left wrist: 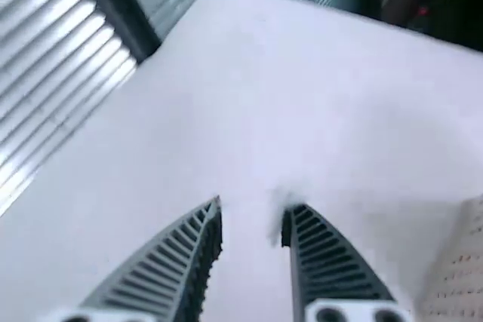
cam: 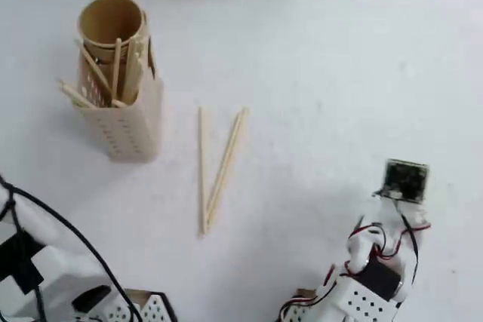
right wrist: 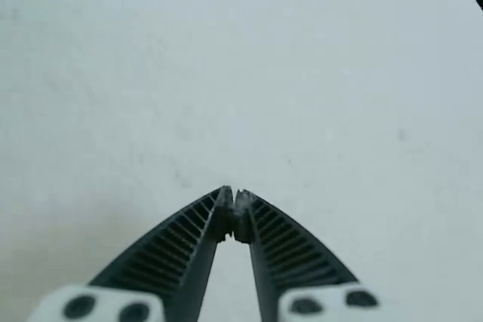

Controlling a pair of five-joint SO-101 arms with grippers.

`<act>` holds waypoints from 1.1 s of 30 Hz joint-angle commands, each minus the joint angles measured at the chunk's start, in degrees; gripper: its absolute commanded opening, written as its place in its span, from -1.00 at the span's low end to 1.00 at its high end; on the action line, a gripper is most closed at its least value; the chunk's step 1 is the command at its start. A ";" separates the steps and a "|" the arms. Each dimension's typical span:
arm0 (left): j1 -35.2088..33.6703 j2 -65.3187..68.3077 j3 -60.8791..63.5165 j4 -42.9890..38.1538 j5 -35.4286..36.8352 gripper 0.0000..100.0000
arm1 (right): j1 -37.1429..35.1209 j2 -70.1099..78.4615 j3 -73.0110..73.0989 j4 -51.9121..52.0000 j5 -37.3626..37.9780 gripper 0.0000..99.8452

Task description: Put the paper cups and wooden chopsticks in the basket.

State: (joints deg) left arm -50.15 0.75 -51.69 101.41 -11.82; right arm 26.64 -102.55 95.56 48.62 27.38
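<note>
Basket (cam: 132, 137) stands upright on the table (cam: 324, 65): tall, cream, perforated walls. Inside the basket, at its far end, sits a brown paper cup (cam: 112, 24), mouth up. Stowed chopsticks (cam: 115, 73) lean in the basket on the near side of the cup. Their tips rise above the rim, and a couple slant out past the basket's left wall. Loose chopsticks (cam: 201, 171) lie flat on the table to the right of the basket, apart from it. One stick runs nearly straight toward the near edge. Beside it, farther from the basket, lies a slanted run that looks like two sticks pressed side by side; exact count cannot be told. The two runs spread at their far ends and meet at their near ends in a narrow V. Left arm (cam: 53, 277) sits nearer than the basket, on the basket's side of the table, with a black cable looping over it. Left hand (left wrist: 253, 216): fingers parted by a narrow gap, gripping nothing, tips over bare table. A strip of the basket's perforated wall (left wrist: 462, 277) shows just beside one finger. Right arm (cam: 377, 269) sits well to the right of the basket, beyond the loose chopsticks, with its wrist camera (cam: 405, 179) facing the table. Right hand (right wrist: 232, 197): fingers closed tip to tip, gripping nothing, above bare table.
</note>
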 commanded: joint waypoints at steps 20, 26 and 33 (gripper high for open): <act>-5.93 -1.27 80.88 -73.05 10.64 -0.69 | -49.89 67.03 -62.24 15.16 -14.77 -0.80; -7.52 -1.19 94.42 -96.26 15.38 -0.69 | -53.67 81.19 -62.86 2.86 -22.51 -0.80; -6.73 5.23 95.74 -104.88 15.65 -0.69 | -58.68 97.80 -63.12 -3.91 -23.47 -0.80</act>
State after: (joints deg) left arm -57.98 2.24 45.54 0.75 3.03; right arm -29.71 -9.27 35.16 47.12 4.44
